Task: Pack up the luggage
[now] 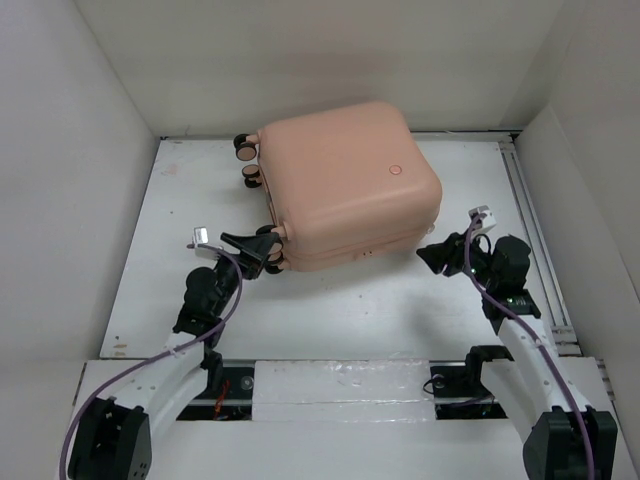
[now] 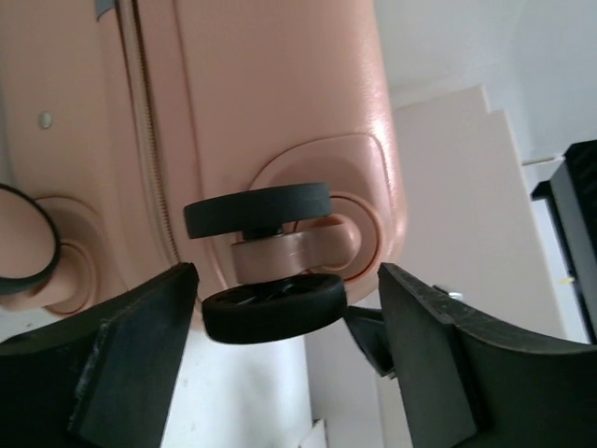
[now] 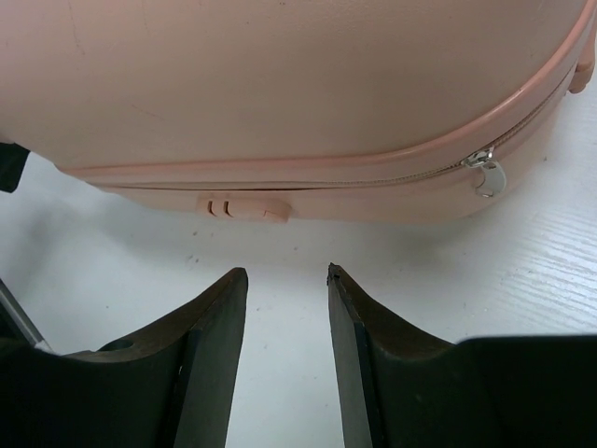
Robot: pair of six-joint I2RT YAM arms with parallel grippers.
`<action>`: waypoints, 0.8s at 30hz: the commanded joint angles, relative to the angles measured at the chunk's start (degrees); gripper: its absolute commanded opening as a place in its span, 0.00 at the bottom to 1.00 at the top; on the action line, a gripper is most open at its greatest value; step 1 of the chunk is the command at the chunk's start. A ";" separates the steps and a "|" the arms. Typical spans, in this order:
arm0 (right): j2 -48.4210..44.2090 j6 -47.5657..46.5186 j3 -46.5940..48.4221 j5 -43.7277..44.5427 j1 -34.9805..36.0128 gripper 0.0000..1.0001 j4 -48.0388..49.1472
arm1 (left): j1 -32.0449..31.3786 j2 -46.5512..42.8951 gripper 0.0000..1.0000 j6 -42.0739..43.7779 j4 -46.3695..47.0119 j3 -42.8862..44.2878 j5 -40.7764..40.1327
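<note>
The luggage lies shut on its side in the middle of the white table, a pale peach-pink hard shell with its zipper closed. Black caster wheels stick out at its left end. My left gripper is open at the near left corner. In the left wrist view a twin caster wheel sits between the spread fingers of that gripper without touching them. My right gripper is open just short of the near right side. Its fingertips face the zipper seam, with nothing in the gripper.
White walls close in the table at the back and on both sides. A metal rail runs along the right edge. A silver zipper pull hangs at the suitcase side, and a small pink tab sits right ahead of the right fingers.
</note>
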 commanded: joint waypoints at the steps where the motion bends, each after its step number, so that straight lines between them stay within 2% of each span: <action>1: -0.14 0.16 -0.22 -1.73 -0.30 0.46 4.07 | -0.15 1.47 0.72 -3.82 8.99 0.35 0.90; 7: -0.14 0.69 -0.23 -1.73 -0.30 0.45 4.68 | -0.15 4.11 0.52 -4.35 12.16 0.35 0.90; 12: -0.66 1.22 -0.84 -1.11 -0.30 0.45 5.20 | -0.15 4.12 0.51 -3.75 12.16 -0.25 2.66; 14: -0.66 1.22 -0.84 -1.11 -0.30 0.45 5.21 | -0.15 3.51 0.31 -3.12 10.76 -0.26 2.66; 15: -0.66 1.22 -0.84 -1.11 -0.30 0.45 5.21 | -0.15 2.55 0.13 -2.43 9.89 -0.78 1.96; 17: -0.66 1.22 -0.84 -1.11 -0.30 0.46 5.21 | -0.15 0.79 0.00 -1.12 7.78 -0.26 1.26; 24: -2.68 2.89 -1.37 1.17 -0.30 0.48 5.21 | -0.15 -7.29 0.00 4.07 -2.50 7.90 -2.43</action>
